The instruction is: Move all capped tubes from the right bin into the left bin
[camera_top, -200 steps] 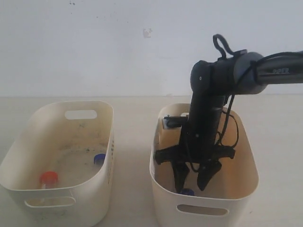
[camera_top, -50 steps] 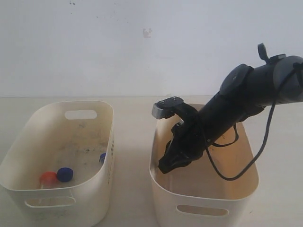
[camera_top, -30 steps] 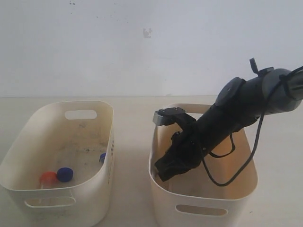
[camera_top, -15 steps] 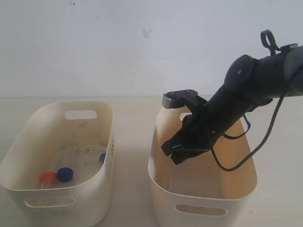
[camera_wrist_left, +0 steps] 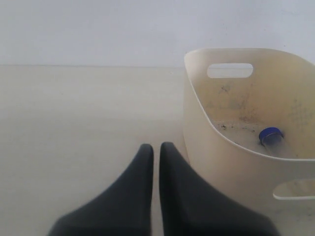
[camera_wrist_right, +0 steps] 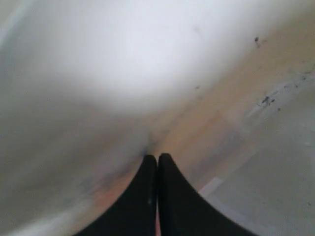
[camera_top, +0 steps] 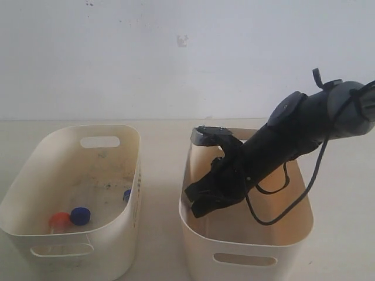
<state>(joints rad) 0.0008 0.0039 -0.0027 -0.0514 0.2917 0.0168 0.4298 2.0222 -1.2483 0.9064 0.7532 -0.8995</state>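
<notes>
- On the left of the pale beige worktop (camera_top: pixel 161 152) stands the left bin (camera_top: pixel 117 252), a cream plastic oval tub with slot handles and a greyish floor smudged with dark specks.
- On that floor lie small clear plastic capped tubes (camera_top: pixel 80 215), of which mostly the round caps show. A red-orange cap (camera_top: pixel 60 220) sits near the front wall, with a blue cap (camera_top: pixel 80 215) just beside it. A second blue cap (camera_top: pixel 126 195) rests against the wall facing the other tub, partly hidden by that wall.
- Just to the right, not touching the first tub, stands the right bin (camera_top: pixel 199 246), a matching cream plastic tub with a yellower inside.
- A black robot arm (camera_top: pixel 293 134) slants down into the right bin from the right.
- The right hand (camera_top: pixel 198 206) is closed, its two black fingers pressed together. Their tips lie close against the inner wall on the side facing the left bin. The blurred wrist view shows nothing between the fingers.
- The left hand (camera_wrist_left: pixel 156 146) is also closed and holds nothing. It sits over bare worktop just beside the left bin's outer wall.
</notes>
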